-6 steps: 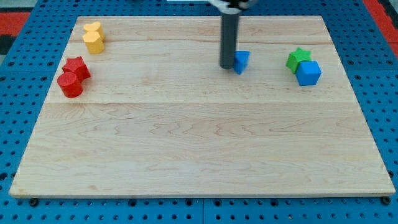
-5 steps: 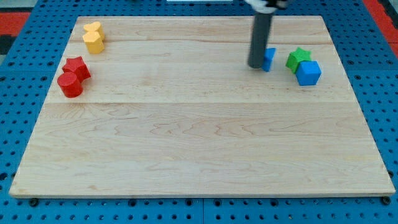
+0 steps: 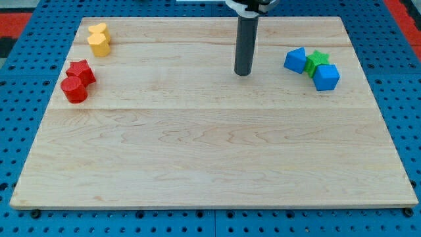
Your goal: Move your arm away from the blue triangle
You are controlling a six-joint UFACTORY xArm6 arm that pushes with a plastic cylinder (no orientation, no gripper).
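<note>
The blue triangle (image 3: 295, 60) lies at the view's upper right, touching the left side of a green block (image 3: 318, 60). My tip (image 3: 243, 72) rests on the board well to the left of the blue triangle, apart from it, with bare wood between them. The dark rod rises from the tip to the view's top edge.
A blue cube (image 3: 326, 77) sits just below the green block. Two yellow blocks (image 3: 99, 39) stand at the upper left. A red block (image 3: 81, 70) and a red cylinder (image 3: 74, 89) sit at the left. The wooden board (image 3: 210, 158) lies on a blue pegboard.
The blue triangle was pushed right until it met the green block. My tip has since drawn back to the left, away from the triangle.
</note>
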